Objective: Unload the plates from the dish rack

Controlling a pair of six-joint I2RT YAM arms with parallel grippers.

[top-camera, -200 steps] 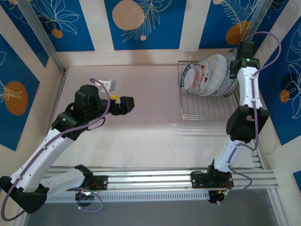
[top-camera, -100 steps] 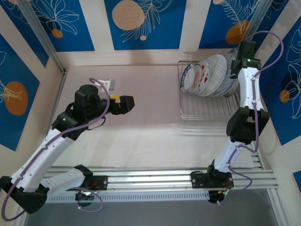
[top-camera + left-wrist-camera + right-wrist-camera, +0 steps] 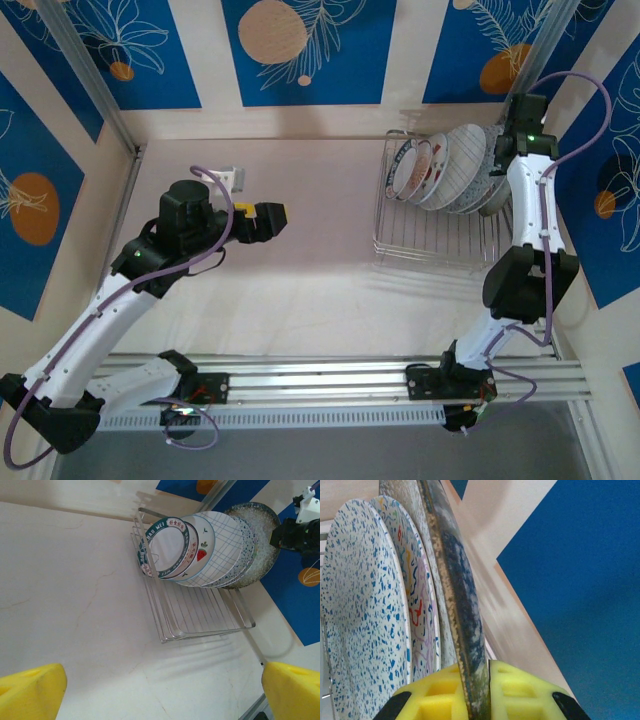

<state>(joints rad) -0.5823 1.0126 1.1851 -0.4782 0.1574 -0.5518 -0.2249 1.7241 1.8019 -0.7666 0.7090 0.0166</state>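
My right gripper (image 3: 475, 692) pinches the rim of the back speckled plate (image 3: 462, 620) in the dish rack (image 3: 200, 622), far right, with other plates (image 3: 192, 550) crowding beside it and the wall (image 3: 580, 580) close behind. My left gripper (image 3: 268, 218) hangs wide open.

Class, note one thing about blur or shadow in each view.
Top view: the dish rack throws a soft shadow on the table. Left wrist view: the yellow fingers are blurred, the plates sharp. Right wrist view: the wall behind the gripped plate is smeared.
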